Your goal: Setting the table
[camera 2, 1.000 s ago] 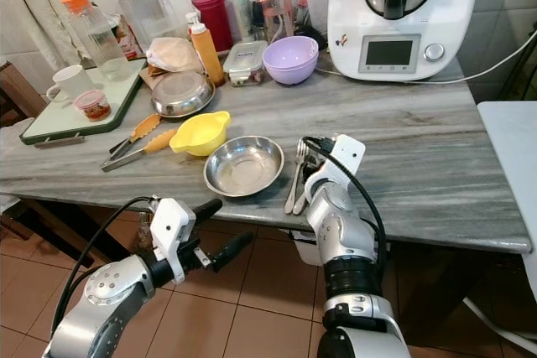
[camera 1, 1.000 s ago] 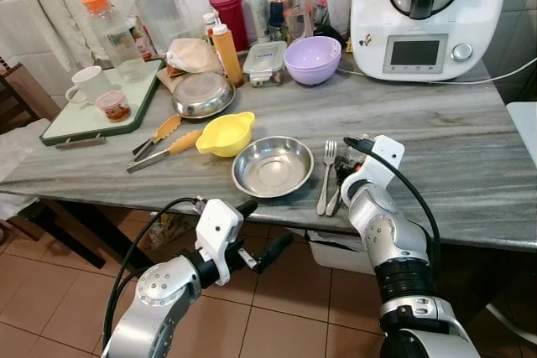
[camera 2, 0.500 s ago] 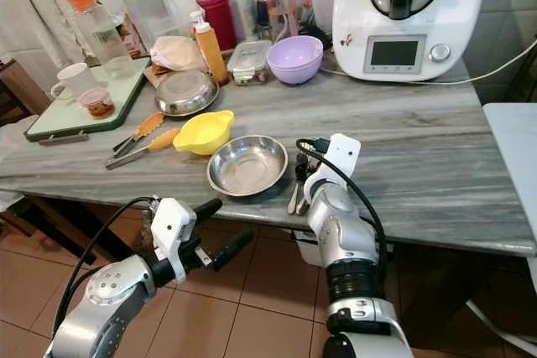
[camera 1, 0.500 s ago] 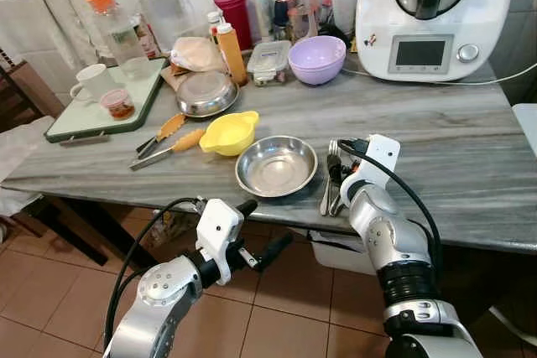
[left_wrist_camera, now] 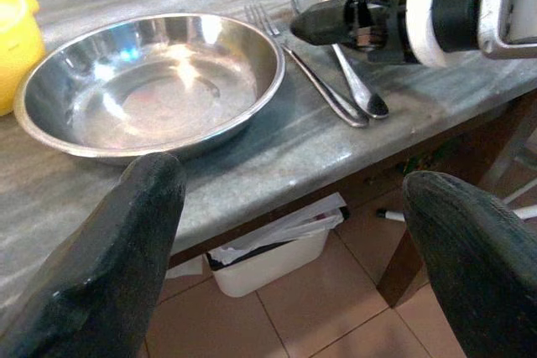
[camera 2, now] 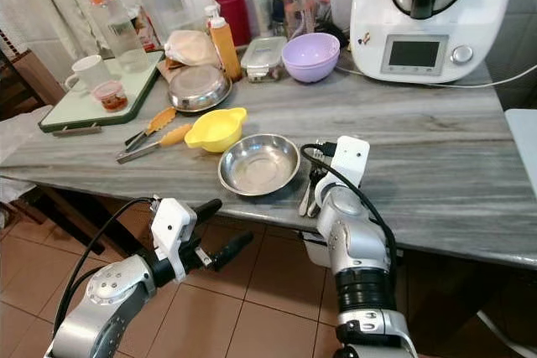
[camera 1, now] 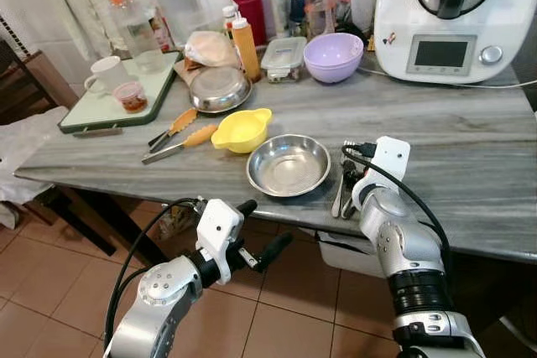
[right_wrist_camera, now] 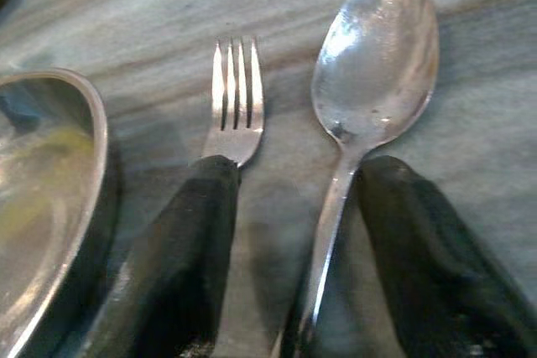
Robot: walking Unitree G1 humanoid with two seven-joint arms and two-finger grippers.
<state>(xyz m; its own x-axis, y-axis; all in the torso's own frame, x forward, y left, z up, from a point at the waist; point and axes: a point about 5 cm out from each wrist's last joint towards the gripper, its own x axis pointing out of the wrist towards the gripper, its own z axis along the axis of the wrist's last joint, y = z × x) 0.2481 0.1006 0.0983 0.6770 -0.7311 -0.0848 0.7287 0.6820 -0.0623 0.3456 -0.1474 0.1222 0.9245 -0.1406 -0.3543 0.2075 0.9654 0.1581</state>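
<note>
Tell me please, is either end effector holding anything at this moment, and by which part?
Nothing is held. The right end effector sits open over the fork and spoon handles; the left end effector hangs open in front of the table edge.

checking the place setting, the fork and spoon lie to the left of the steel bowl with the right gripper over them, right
Not quite. The fork and spoon lie to the right of the steel bowl, not the left, as the left eye view shows. The right gripper is indeed over them, fingers open across their handles.
</note>
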